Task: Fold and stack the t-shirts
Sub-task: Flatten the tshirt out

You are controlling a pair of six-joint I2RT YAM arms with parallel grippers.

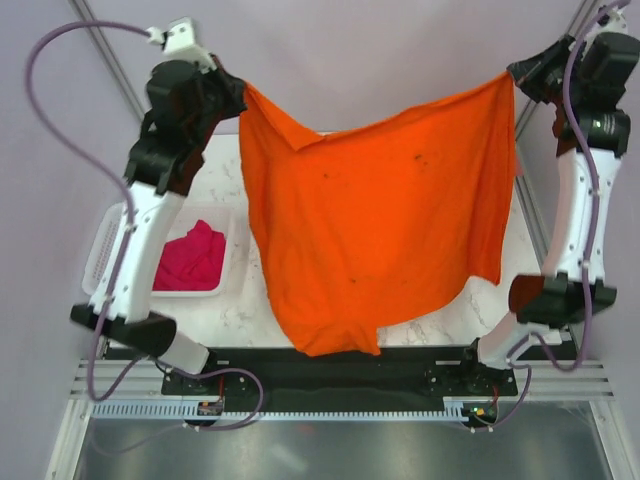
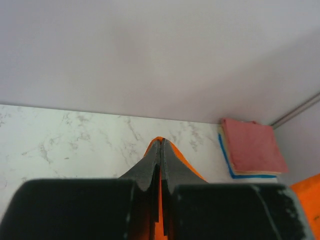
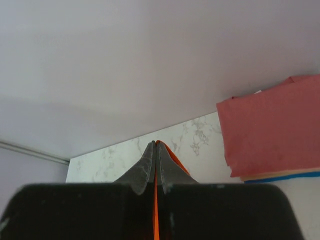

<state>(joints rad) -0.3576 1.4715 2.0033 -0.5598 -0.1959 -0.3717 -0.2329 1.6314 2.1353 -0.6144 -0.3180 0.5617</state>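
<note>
A bright orange t-shirt (image 1: 375, 230) hangs spread in the air between both arms, high over the marble table (image 1: 440, 325). My left gripper (image 1: 238, 92) is shut on its upper left corner; a sliver of orange cloth (image 2: 161, 210) shows between the closed fingers (image 2: 147, 167). At the upper right corner my right gripper (image 1: 512, 75) is shut on the cloth too, with orange cloth (image 3: 155, 215) pinched between its fingers (image 3: 142, 172). A magenta-pink t-shirt (image 1: 192, 258) lies crumpled in a white basket (image 1: 105, 250) at the left. Folded t-shirts, salmon-pink (image 2: 252, 146) over peach and blue, are stacked at the table's far corner.
The folded stack (image 3: 272, 125) also shows in the right wrist view, close to the back wall. Metal frame bars run up both back corners. The arm bases stand on a black rail (image 1: 330, 375) at the near edge.
</note>
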